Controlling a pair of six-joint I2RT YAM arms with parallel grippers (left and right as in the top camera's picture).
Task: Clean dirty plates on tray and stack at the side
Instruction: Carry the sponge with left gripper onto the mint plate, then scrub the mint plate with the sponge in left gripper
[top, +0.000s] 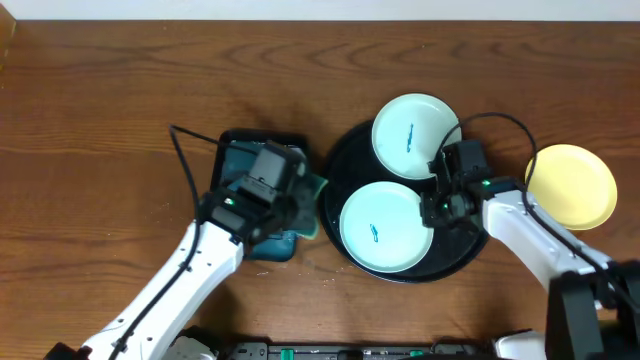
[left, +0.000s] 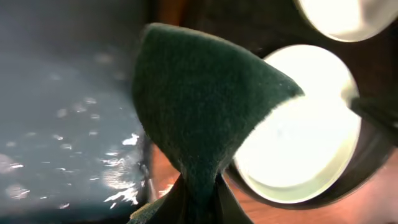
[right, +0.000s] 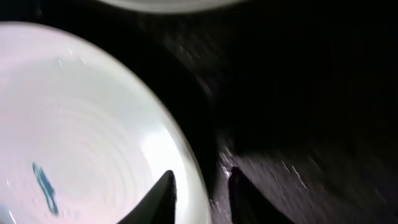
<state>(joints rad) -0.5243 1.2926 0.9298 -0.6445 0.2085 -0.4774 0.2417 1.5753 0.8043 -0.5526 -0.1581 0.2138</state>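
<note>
2 mint plates are lying on the black tray, and 1 yellow plate is sitting beside it on the brown wooden table. The right gripper is straddling the nearer mint plate at its rim, jaws apart. The left gripper is clamping a green sponge beside the teal tray.

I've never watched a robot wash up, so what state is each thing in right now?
Far plate: on tray, blue smear.
Near plate: on tray, blue smear.
Yellow plate: off tray, looks clean.
Sponge: pinched by left fingers.
Right fingers: straddling near plate's rim, grip unclear.
</note>
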